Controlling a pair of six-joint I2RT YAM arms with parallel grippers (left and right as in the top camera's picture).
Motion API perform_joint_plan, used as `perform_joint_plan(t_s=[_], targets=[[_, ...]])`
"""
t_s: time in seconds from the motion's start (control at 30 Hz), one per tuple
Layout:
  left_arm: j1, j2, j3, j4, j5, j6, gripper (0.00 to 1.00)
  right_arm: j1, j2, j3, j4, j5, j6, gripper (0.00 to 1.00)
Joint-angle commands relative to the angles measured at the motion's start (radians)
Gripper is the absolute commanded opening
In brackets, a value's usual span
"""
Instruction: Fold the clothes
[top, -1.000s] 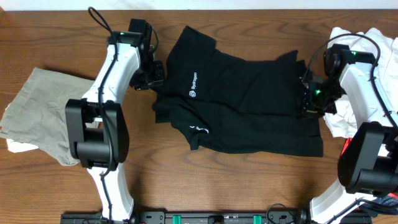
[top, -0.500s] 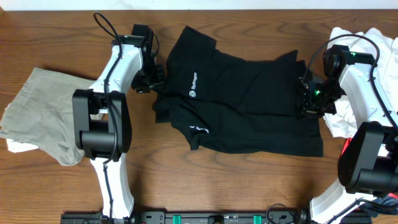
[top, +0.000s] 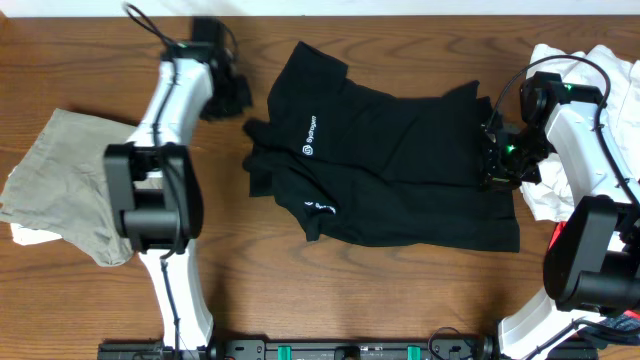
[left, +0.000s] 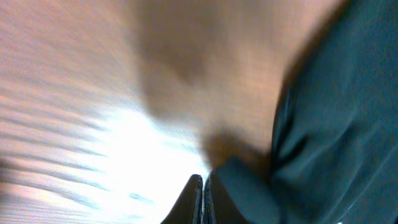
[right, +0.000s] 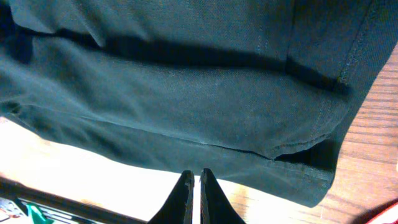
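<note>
While the black shirt is lying rumpled on the desk | left fingers are hanging pinched together, empty, off its left edge | right fingers are sitting pressed together at its right hem

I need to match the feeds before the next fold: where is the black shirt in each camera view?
Overhead: black shirt lies spread at the centre, between the two arms.
Left wrist: black shirt is blurred, along the right side.
Right wrist: black shirt fills the upper part, with its hem towards the bottom.
Shared landmark: the wooden table shows beside the fabric in all three views.
</note>
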Motion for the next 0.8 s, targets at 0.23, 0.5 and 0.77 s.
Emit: perform_joint_plan(t_s=[0.23,0.5,0.77], targets=[[0.055,-0.119,0.06,-0.108,-0.003,0.012,0.06,0.0,-0.014,-0.002,0.002,0.018,-0.017,0.05],[0.042,-0.116,-0.062,-0.175,0.153,0.012,0.41,0.001,-0.014,-0.002,-0.003,0.018,-0.017,0.04],[0.042,-0.115,-0.257,0.019,0.209,-0.019,0.44,0.001,-0.014,-0.002,-0.005,0.018,-0.017,0.04]])
